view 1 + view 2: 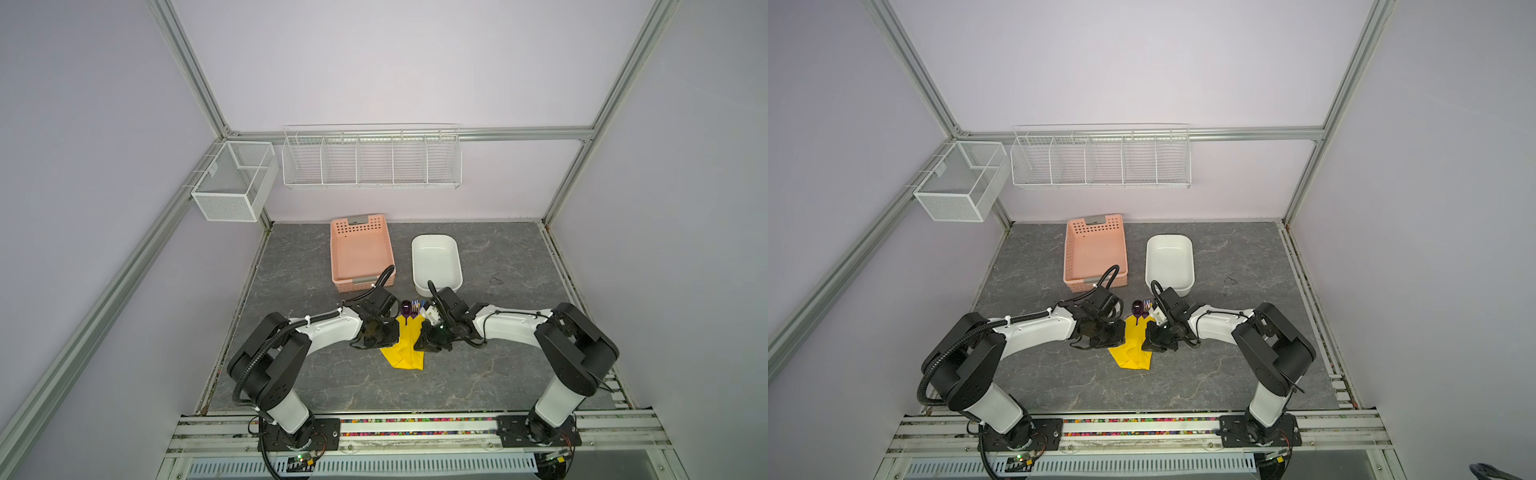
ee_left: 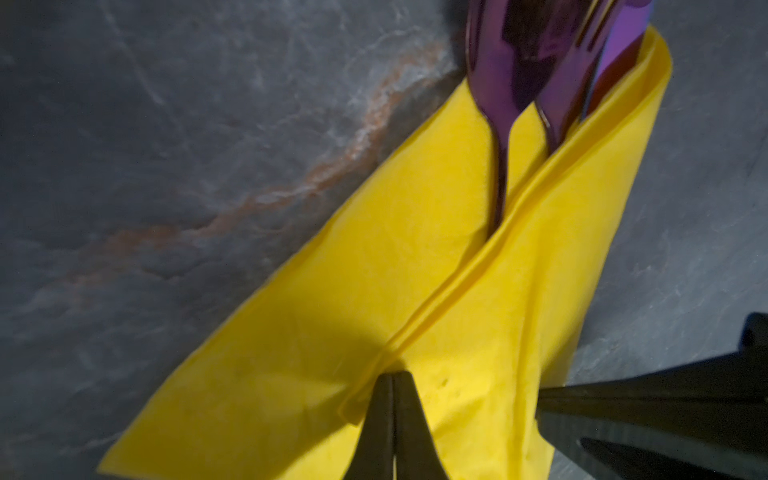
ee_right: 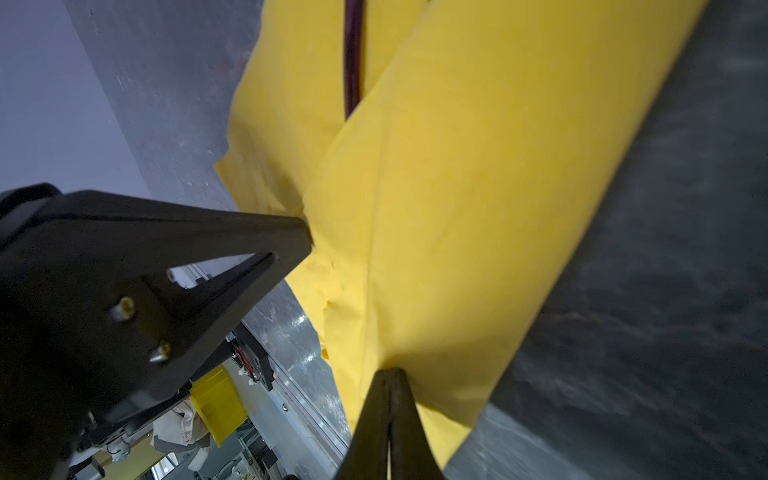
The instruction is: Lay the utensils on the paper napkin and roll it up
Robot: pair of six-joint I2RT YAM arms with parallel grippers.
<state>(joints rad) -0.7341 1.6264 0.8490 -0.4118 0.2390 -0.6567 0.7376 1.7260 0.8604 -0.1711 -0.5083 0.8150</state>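
Note:
The yellow paper napkin (image 1: 405, 353) (image 1: 1133, 353) lies mid-table, one side folded over the utensils (image 1: 411, 309) (image 1: 1140, 307). Their purple spoon head (image 2: 498, 62) and fork head (image 2: 569, 83) stick out of the far end. One dark handle (image 3: 353, 62) shows in the open slit; the other handles are hidden under the fold. My left gripper (image 1: 394, 336) (image 2: 392, 376) is shut, its tips at the edge of the folded flap (image 2: 519, 270). My right gripper (image 1: 422, 338) (image 3: 390, 372) is shut too, tips pinching a crease of the napkin (image 3: 478, 187) from the opposite side.
A pink perforated basket (image 1: 361, 284) and a white oblong tub (image 1: 415, 266) stand just behind the two wrists. A wire rack (image 1: 372, 158) hangs on the back wall and a mesh box (image 1: 232, 183) on the left wall. The two grippers are very close together over the napkin.

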